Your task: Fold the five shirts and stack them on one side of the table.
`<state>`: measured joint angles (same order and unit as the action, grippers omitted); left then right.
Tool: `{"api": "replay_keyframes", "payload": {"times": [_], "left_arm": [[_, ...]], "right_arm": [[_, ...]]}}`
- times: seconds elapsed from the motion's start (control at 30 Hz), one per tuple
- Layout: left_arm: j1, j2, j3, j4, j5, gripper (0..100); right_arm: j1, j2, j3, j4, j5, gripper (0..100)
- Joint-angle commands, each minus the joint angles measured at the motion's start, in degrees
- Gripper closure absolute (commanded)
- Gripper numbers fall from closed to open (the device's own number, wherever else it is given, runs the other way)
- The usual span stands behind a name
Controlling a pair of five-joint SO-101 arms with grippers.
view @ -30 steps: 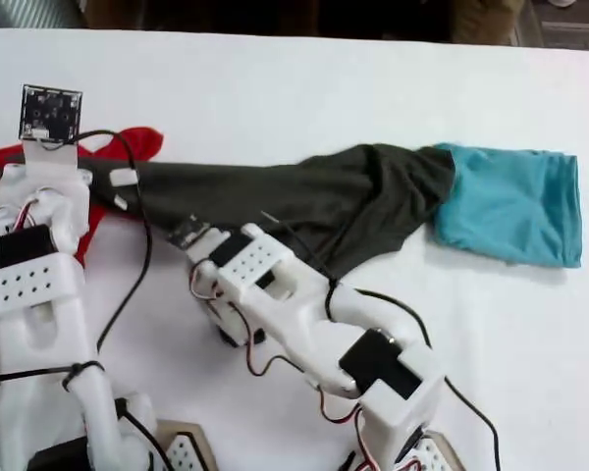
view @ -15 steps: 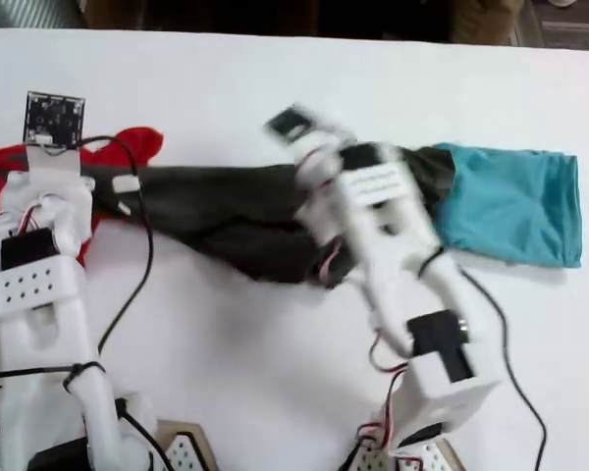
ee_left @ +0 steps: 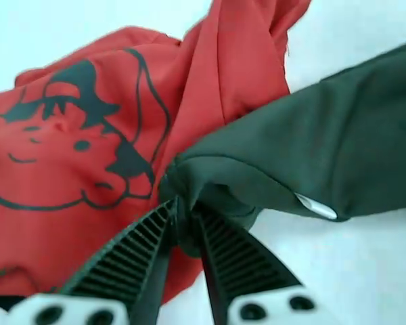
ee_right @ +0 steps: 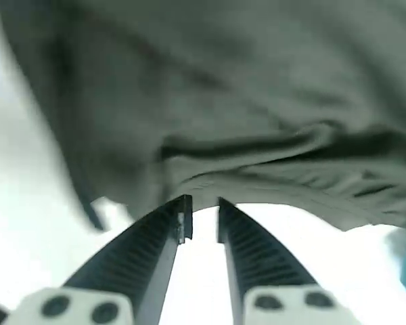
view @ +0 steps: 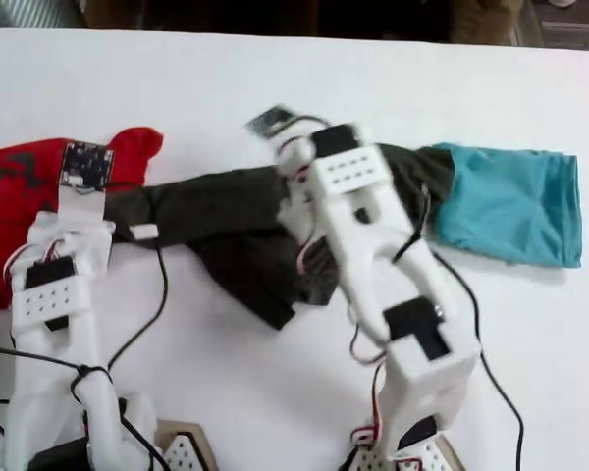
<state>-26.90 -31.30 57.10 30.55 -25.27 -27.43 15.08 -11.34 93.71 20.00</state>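
Left gripper (ee_left: 186, 217): my jaws are clamped on a bunched end of the dark grey-green fabric shirt (view: 226, 201), with the cloth pinched right at the tips. The red fabric shirt with a black cartoon print (ee_left: 74, 135) lies just beyond that pinch and partly under it. The dark shirt overlaps its edge there.

Right gripper (ee_right: 201, 218): the jaws stand at a narrow gap with nothing between them that I can see, and the white surface (view: 275, 88) shows through the gap. The dark shirt's hem hangs just past the tips. I can't tell if it touches them.

In the high view the right arm sits over the middle of the dark shirt. The shirt runs out sideways from the left jaws, and one rumpled flap spills toward the arm bases.

The teal fabric shirt (view: 515, 201) is a flat rectangle. It lies on the side of the right jaws away from the left ones, and its near edge touches the dark shirt's end.
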Motion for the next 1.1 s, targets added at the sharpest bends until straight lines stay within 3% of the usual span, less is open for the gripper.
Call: {"api": "replay_keyframes", "payload": {"times": [0.0,0.47,0.77,0.83,0.93,1.07], "left_arm": [[0.1,-0.4,-0.2,-2.4,-0.2,97],[0.1,-0.4,-0.2,-2.7,0.0,97],[0.1,-0.7,-0.2,-2.7,0.0,97],[0.1,-0.8,-0.2,-2.6,0.0,97],[0.1,-0.8,-0.2,-2.6,0.0,97],[0.1,-0.8,-0.2,-2.7,0.0,97]], "right_arm": [[-4.4,-7.5,1.3,2.3,-1.0,88.9],[-14.5,-22.2,35.9,-7.9,-1.5,89.6],[-16.7,-24.2,44.4,-18.2,-1.8,89.6],[-16.6,-24.2,44.6,-19.5,-5.8,89.4],[-16.0,-24.2,44.7,-20.6,-10.9,82.8],[-15.3,-24.2,44.8,-21.4,-10.8,79.7]]}}
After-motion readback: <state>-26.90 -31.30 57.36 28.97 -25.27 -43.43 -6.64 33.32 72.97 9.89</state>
